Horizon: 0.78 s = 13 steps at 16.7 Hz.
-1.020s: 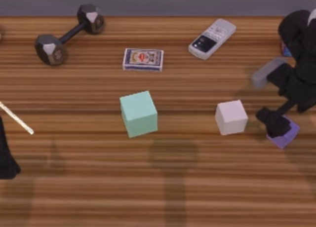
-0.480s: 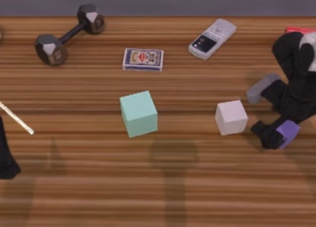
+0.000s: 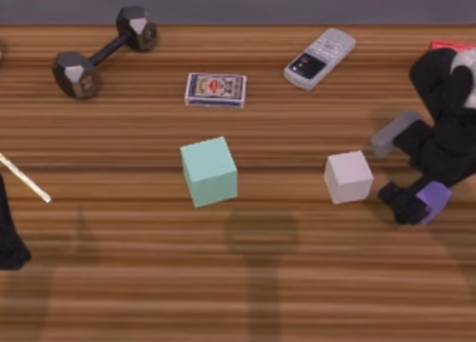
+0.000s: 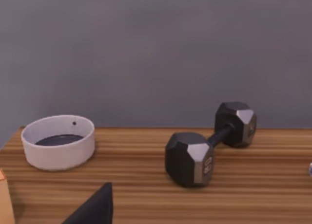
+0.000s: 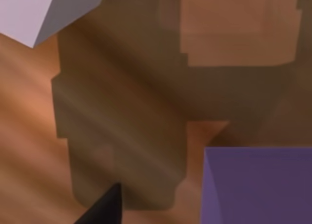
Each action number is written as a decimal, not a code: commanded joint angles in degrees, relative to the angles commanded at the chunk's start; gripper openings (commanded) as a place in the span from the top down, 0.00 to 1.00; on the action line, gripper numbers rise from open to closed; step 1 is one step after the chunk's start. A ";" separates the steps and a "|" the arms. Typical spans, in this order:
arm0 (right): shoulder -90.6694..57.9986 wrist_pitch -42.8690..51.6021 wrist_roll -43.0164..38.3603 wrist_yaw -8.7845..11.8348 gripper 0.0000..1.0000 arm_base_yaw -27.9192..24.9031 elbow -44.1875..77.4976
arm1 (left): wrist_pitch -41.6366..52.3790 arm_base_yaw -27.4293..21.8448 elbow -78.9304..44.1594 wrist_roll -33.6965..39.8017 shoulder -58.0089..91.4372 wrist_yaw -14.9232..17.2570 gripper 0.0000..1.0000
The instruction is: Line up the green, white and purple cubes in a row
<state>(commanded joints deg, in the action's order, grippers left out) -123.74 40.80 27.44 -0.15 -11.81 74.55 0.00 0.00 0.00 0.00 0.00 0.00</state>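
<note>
While the right jaws (image 3: 416, 202) are open at the purple cube (image 3: 434, 198), the white cube (image 3: 348, 176) lies just beside them, toward the green cube (image 3: 209, 171).

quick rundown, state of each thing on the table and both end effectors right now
green cube: flat on table, free
white cube: flat on table, free, right of green
purple cube: free, by open right end effector at table's right
left end effector: parked at left edge, holds nothing
dumbbell: lying on its side
phone: face up
card box: lying flat, closed
bowl: upright
</note>
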 joint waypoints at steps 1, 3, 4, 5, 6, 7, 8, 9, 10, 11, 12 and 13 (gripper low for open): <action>0.00 0.00 0.00 0.00 0.60 0.00 0.00 | 0.00 0.00 0.00 0.00 0.00 0.00 0.00; 0.00 0.00 0.00 0.00 0.75 0.00 0.00 | 0.00 0.00 0.00 0.00 0.00 0.00 0.00; 0.00 0.00 0.00 0.00 0.83 0.00 0.00 | 0.00 0.00 0.00 0.00 0.00 0.00 0.00; 0.00 0.00 0.00 0.00 0.90 0.00 0.00 | 0.00 0.00 0.00 0.00 0.00 0.00 0.00; 0.00 0.00 0.00 0.00 0.98 0.00 0.00 | 0.00 0.00 0.00 0.00 0.00 0.00 0.00; 0.00 0.00 0.00 0.00 1.00 0.00 0.00 | 0.00 0.00 0.00 0.00 0.00 0.00 0.00; 0.00 0.00 0.00 0.00 1.00 0.00 0.00 | 0.00 0.00 0.00 0.00 0.00 0.00 0.00; 0.00 0.00 0.00 0.00 1.00 0.00 0.00 | 0.00 0.00 0.00 0.00 0.00 0.00 0.00; 0.00 0.00 0.00 0.00 1.00 0.00 0.00 | 0.00 0.00 0.00 0.00 0.00 0.00 0.00; 0.00 0.00 0.00 0.00 1.00 0.00 0.00 | 0.00 0.00 0.00 0.00 0.00 0.00 0.00; 0.00 0.00 0.00 0.00 1.00 0.00 0.00 | 0.00 0.00 0.00 0.00 0.00 0.00 0.00; 0.00 0.00 0.00 0.00 1.00 0.00 0.00 | 0.00 0.00 0.00 0.00 0.00 0.00 0.00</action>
<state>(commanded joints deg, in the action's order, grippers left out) -123.74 40.80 27.44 -0.15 -11.81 74.55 0.00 0.00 0.00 0.00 0.00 0.00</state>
